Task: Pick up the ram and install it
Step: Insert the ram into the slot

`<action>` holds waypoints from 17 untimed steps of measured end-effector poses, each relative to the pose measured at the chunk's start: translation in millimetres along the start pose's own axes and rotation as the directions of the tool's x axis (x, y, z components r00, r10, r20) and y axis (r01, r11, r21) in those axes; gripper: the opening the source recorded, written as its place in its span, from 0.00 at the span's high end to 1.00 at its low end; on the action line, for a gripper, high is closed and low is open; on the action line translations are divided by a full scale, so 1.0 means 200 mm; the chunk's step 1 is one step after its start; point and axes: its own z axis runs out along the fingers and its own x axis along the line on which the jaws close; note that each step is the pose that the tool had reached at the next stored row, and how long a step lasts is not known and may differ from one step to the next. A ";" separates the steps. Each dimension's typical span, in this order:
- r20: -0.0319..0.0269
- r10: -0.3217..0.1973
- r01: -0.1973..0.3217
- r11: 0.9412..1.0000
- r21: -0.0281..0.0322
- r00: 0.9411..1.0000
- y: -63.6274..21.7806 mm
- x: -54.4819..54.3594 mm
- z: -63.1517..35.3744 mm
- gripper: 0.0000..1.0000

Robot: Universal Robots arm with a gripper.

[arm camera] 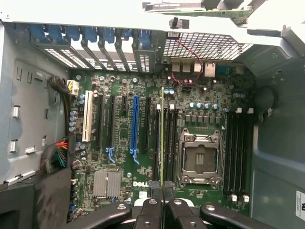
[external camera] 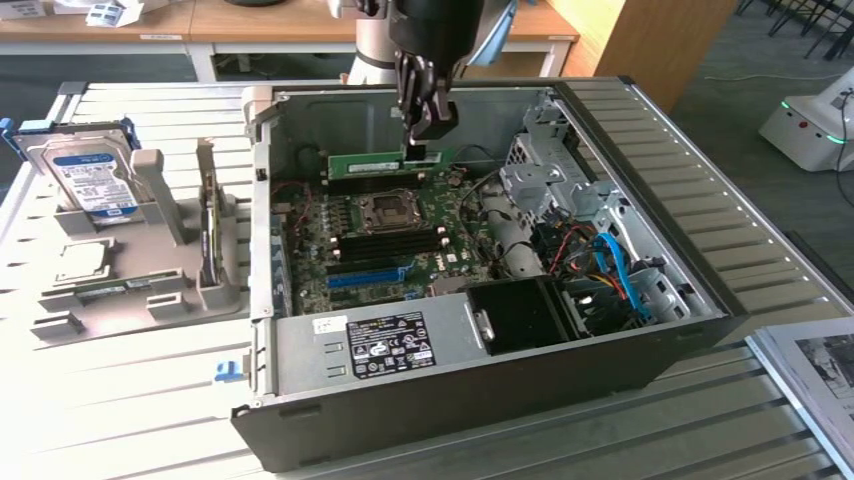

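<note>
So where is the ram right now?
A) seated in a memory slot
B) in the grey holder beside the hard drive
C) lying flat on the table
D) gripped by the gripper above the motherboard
D: the gripper is closed on the ram, which it holds on edge, clear of the motherboard.

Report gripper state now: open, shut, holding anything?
The gripper: fingers closed on the ram, holding it above the motherboard inside the open case.
</note>
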 end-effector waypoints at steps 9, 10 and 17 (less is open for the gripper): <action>0.000 0.000 0.000 1.000 0.000 1.000 -0.002 0.00 0.044 0.89; 0.000 0.000 0.000 1.000 0.000 1.000 -0.002 0.00 0.048 0.89; 0.000 0.000 0.000 1.000 0.000 1.000 -0.003 0.00 0.084 0.89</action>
